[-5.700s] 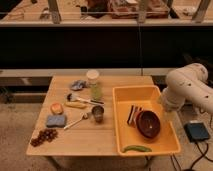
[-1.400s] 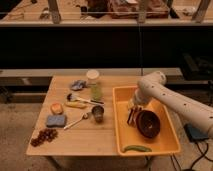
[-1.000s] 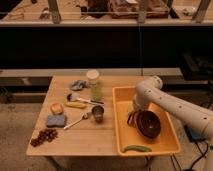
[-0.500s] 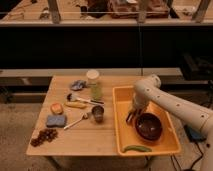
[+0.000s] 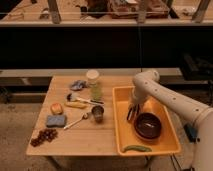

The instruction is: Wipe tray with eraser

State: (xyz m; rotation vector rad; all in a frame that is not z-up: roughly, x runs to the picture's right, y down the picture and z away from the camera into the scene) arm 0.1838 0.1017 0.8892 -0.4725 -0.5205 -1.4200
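The bright-yellow tray (image 5: 165,111) lies on the right side of the wooden table. The striped eraser (image 5: 130,117) lies inside it near its left wall, next to a brown bowl (image 5: 148,125). My gripper (image 5: 132,111) points down into the tray right at the eraser, which it partly covers. The white arm reaches in from the right, over the tray's back part. I cannot tell whether the gripper touches the eraser.
A green pod (image 5: 136,148) lies at the tray's front. On the table to the left are a bottle (image 5: 93,84), black-handled brush (image 5: 82,100), banana (image 5: 75,105), small cup (image 5: 98,113), spoon (image 5: 76,121), blue-grey sponge (image 5: 56,120), orange fruit (image 5: 56,108), grapes (image 5: 44,136) and a crumpled cloth (image 5: 78,85).
The arm swung in from the right of the table and came down into the tray at the eraser. Over the last half second it barely moved.
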